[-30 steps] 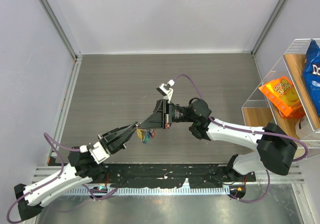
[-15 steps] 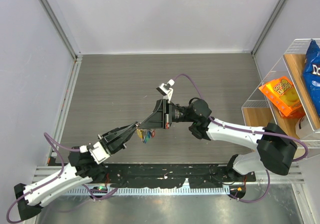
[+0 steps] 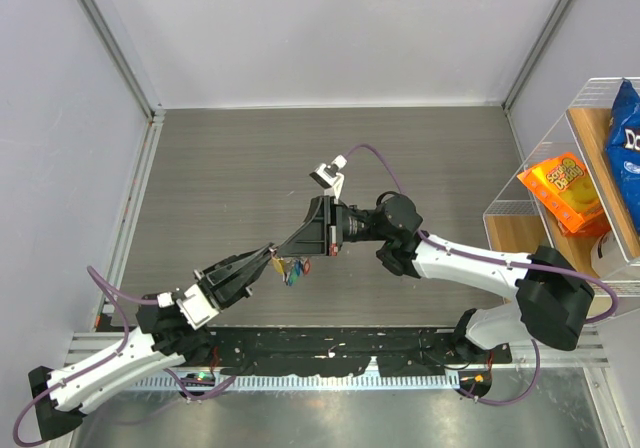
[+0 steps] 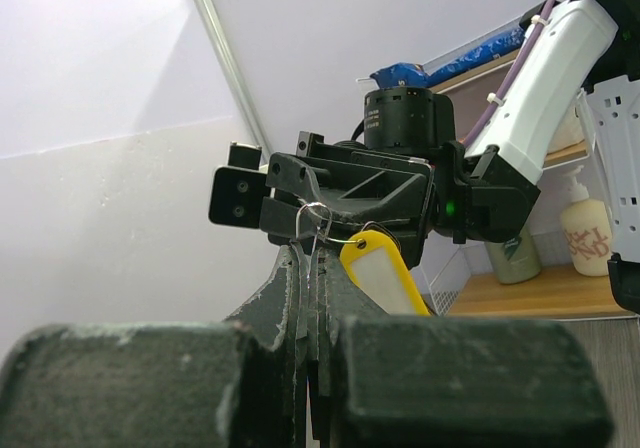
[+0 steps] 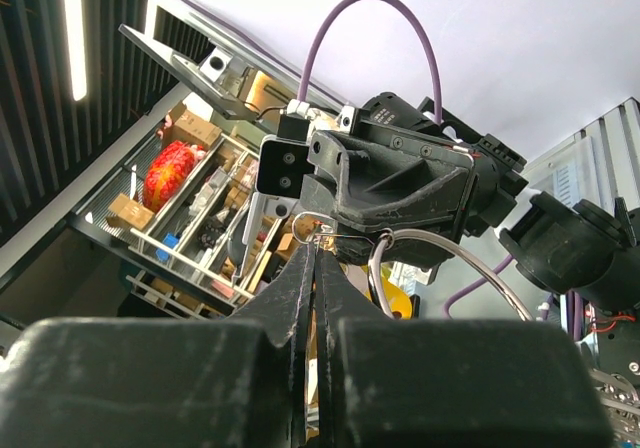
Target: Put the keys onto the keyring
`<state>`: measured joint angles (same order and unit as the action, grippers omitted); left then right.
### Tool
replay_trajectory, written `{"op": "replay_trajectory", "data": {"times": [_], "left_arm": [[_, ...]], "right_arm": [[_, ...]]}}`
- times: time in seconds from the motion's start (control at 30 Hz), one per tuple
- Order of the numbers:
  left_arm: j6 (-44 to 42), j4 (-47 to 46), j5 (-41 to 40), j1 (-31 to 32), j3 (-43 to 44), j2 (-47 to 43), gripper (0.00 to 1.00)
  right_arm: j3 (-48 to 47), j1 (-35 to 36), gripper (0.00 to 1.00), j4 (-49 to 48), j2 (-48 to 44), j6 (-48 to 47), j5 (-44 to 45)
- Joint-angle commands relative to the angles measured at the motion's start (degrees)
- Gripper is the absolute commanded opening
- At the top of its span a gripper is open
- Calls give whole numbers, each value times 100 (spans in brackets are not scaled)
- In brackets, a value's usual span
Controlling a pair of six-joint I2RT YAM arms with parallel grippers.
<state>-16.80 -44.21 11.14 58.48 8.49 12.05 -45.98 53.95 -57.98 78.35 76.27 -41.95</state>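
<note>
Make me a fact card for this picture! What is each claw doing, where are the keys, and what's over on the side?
left claw: shut, pinching the keyring at its tips
right claw: shut, pinching the same ring from the opposite side
keys: a bunch dangling under the two claws, above the table
key colours: yellow, green, blue, red
all keys on the ring?: cannot tell
side: orange snack bag on the shelf at the right
</note>
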Motion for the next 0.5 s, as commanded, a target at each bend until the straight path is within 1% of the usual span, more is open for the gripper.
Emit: {"op": "replay_trajectory", "data": {"times": [0.0, 0.3, 0.47], "left_arm": [[-16, 44, 240, 23, -120, 130, 0], [-69, 44, 126, 32, -172, 236, 0], [-69, 44, 99, 32, -164, 271, 0]], "right_arm": [[-456, 19, 6, -346, -241, 2, 311], [-597, 19, 6, -320, -293, 37, 293], [-641, 27, 6, -153, -373, -59, 276]]}}
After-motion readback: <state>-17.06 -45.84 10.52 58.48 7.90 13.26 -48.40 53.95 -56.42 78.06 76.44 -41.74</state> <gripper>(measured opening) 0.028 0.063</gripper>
